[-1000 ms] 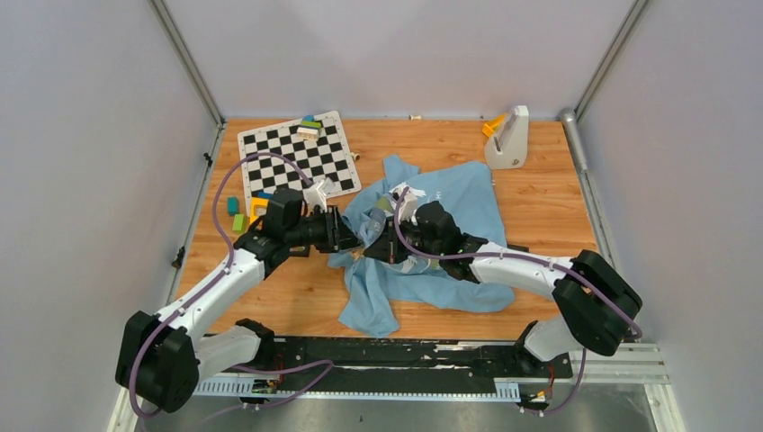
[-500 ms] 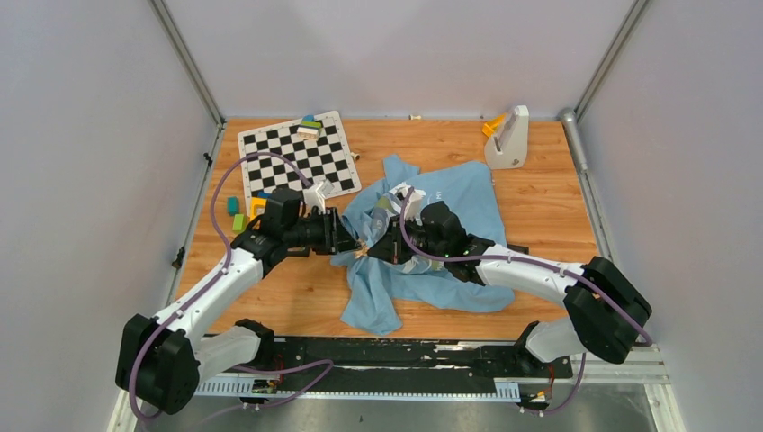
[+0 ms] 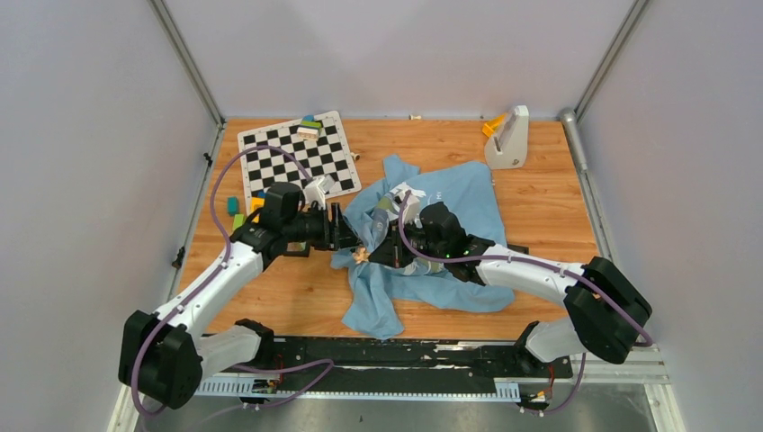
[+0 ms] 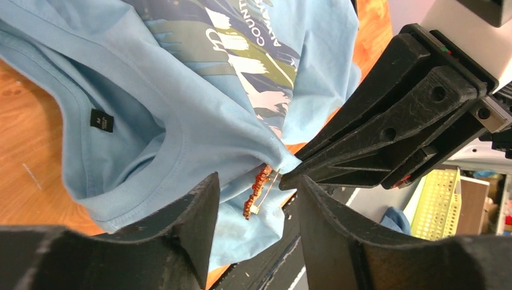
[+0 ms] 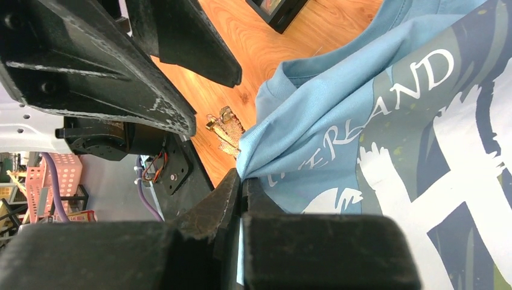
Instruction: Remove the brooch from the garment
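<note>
In the overhead view the garment (image 3: 463, 202), a light blue T-shirt, lies crumpled at the middle of the wooden table (image 3: 558, 225). Both arms reach toward its left edge, one from each side.

The right pincer (image 3: 385, 250) is pressed together on a fold of cloth near the collar. Its own wrist view shows the two black fingers (image 5: 205, 226) closed along the bottom of the frame. The blue fabric is drawn into a peak between them, and white lettering and green patches spread to the right.

The brooch (image 4: 256, 192), a small gold branching ornament with a metal pin, hangs from that pinched fold, just beside the right pincer's tip. In the left wrist view it dangles at the centre of the frame, under the point of cloth. The shirt's collar and black neck label lie to the upper left. Whether the pin passes through the cloth or only hangs against it cannot be made out.

The left pincer (image 4: 256, 181) is spread. Its two fingers rise from the bottom edge of that view, one on each side of the brooch, with a gap on both sides, so it grips nothing.

Elsewhere in the overhead view, a checkerboard (image 3: 297, 155) sits at the upper left of the table. Coloured toy blocks (image 3: 236, 212) lie at the left edge beside the left arm. A white stand (image 3: 509, 139) with an orange part sits at the upper right.
</note>
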You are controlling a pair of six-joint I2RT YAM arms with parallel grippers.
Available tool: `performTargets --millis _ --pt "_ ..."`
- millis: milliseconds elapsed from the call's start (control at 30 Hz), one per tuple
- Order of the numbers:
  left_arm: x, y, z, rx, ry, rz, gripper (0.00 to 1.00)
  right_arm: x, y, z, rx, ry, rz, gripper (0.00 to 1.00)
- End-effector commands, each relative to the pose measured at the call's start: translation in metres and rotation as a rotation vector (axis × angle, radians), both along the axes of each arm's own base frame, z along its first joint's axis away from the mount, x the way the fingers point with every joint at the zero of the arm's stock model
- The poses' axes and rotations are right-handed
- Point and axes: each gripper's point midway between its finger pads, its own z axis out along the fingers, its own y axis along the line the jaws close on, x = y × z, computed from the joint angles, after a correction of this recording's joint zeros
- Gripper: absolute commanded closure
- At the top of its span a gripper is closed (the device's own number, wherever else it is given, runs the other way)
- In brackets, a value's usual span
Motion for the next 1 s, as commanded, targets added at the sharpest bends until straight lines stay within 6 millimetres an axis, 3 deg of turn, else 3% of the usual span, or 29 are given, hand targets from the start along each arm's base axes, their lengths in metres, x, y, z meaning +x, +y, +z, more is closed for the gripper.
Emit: performTargets --millis 0,100,367,500,633,700,833,967 --pt "0.002 -0.008 0.007 -0.039 -0.007 -0.059 0.46 -0.003 0.007 0.034 0.069 -0.067 0.052 1.0" --pt "0.002 -0.012 0.008 -0.058 -0.006 -0.079 0.57 -0.005 0.006 0.035 0.066 -0.066 0.062 1.0" --pt "-0.005 -0.019 0.007 -0.091 0.022 -0.153 0.61 -0.008 0.008 0.038 0.07 -0.065 0.081 1.0" --pt "-0.007 -0.021 0.004 -0.103 0.038 -0.169 0.68 -0.007 0.009 0.039 0.073 -0.065 0.08 1.0" --pt "-0.008 -0.02 0.002 -0.102 0.04 -0.168 0.89 -0.005 0.008 0.04 0.072 -0.066 0.064 1.0" --pt "-0.009 -0.02 0.002 -0.099 0.04 -0.164 0.92 -0.004 0.008 0.039 0.07 -0.065 0.059 1.0" --pt "-0.009 -0.018 0.001 -0.091 0.036 -0.151 0.99 -0.002 0.008 0.04 0.07 -0.058 0.048 0.94" --pt "-0.006 -0.015 0.004 -0.087 0.012 -0.107 1.0 0.001 0.007 0.042 0.079 -0.045 0.015 0.8"
